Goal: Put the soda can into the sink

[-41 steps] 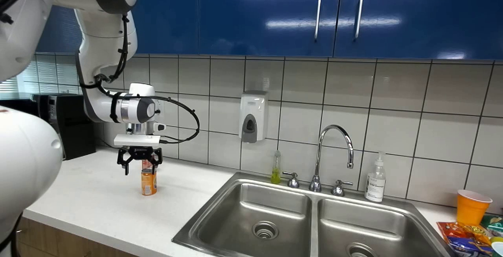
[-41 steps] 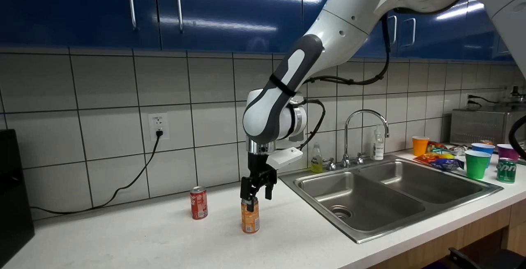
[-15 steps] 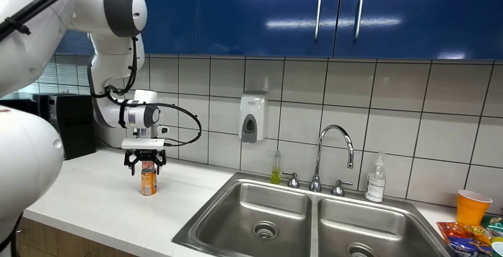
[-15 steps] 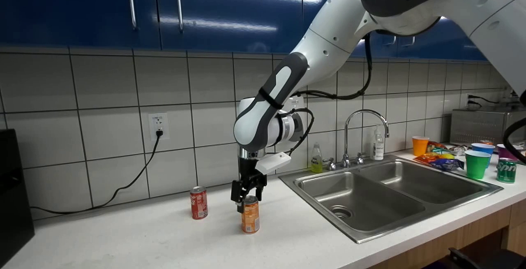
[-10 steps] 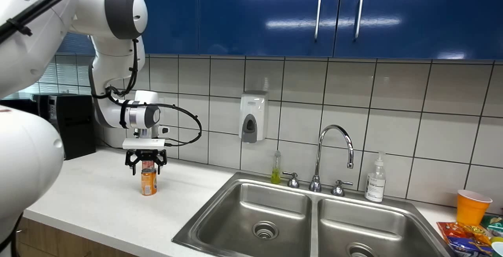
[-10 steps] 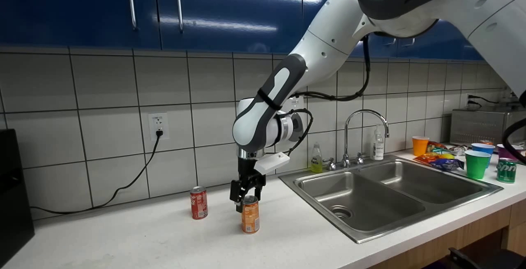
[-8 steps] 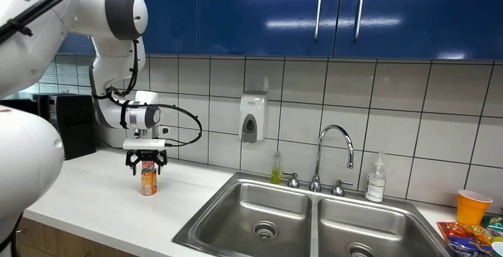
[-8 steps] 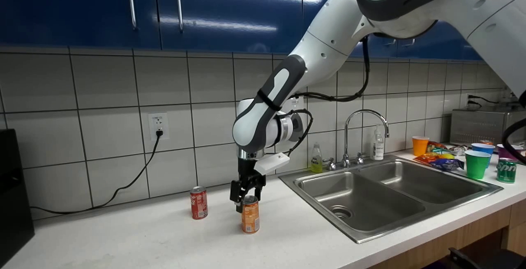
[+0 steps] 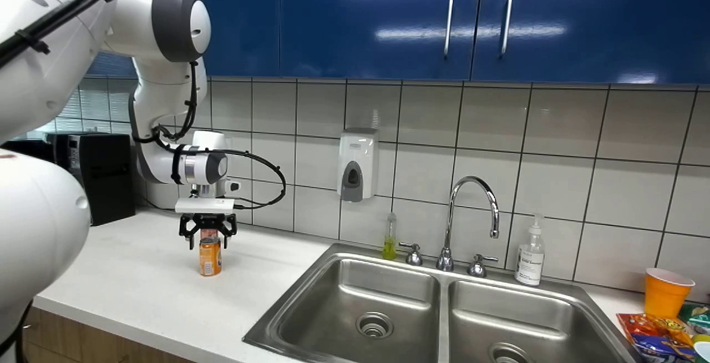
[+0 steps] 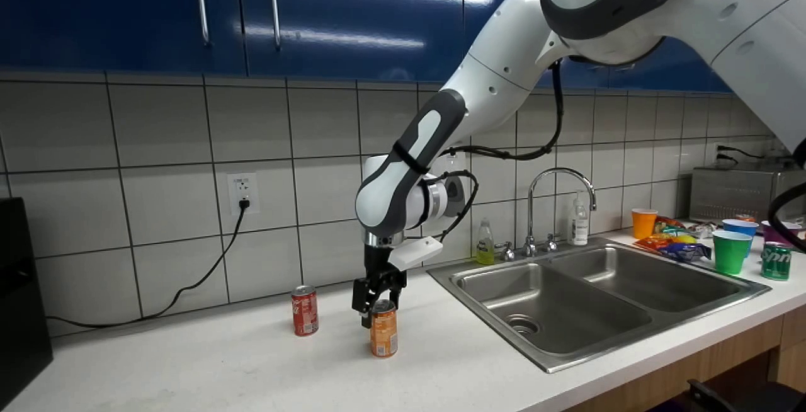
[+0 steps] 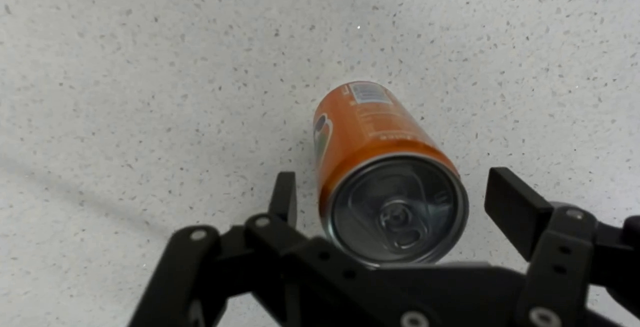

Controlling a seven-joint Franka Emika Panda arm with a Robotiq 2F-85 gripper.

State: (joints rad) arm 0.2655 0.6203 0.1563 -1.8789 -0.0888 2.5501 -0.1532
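Observation:
The soda can, orange with a silvery top, stands upright on the white counter in both exterior views (image 9: 210, 260) (image 10: 384, 336). It fills the middle of the wrist view (image 11: 370, 127), its lid toward the camera. My gripper (image 9: 208, 242) is open and points down at the can's top. In the wrist view its fingers (image 11: 395, 202) stand on both sides of the lid with gaps; neither visibly touches it. It also shows in an exterior view (image 10: 380, 311), partly behind the can. The double-basin steel sink (image 9: 444, 318) lies to the right of the can, also here (image 10: 585, 317).
A small red can (image 10: 305, 311) stands left of the orange can. The curved tap (image 10: 532, 210), a green soap bottle (image 10: 485, 245) and a pump bottle (image 10: 579, 223) stand behind the sink. Cups and a green can (image 10: 776, 261) stand beyond it.
My gripper has moved down and sideways until its fingers straddle the orange can's top; in the last half second it sank slightly. It has stayed open and the can has not moved.

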